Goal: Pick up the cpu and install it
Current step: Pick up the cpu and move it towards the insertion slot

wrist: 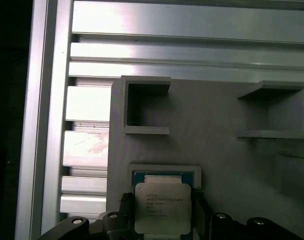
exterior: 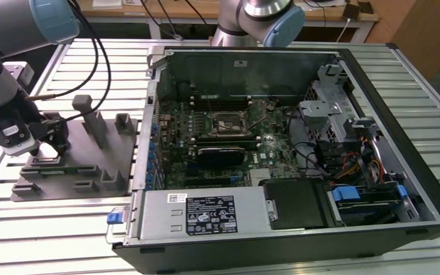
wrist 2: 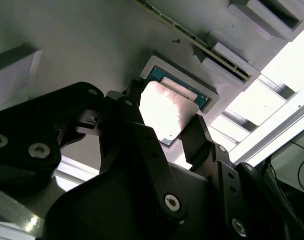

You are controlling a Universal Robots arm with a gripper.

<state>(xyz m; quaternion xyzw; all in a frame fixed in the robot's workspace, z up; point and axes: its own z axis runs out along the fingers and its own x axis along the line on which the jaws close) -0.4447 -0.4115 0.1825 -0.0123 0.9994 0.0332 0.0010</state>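
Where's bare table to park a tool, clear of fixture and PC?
Free: slatted aluminium table between the grey fixture plate and the near edge, bounded by the open black PC case; also the slats behind the plate. Crowded: the plate's blocks, where the gripper sits at the silvery square cpu, and the case interior.

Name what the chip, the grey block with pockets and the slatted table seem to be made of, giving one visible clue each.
Chip: probably a metal top, silvery with a bright sheen.
Grey block: likely plastic, with a matte, uniform grey and square-edged pockets.
Table: metal, perhaps aluminium, with pale ribbed slats that catch the light.
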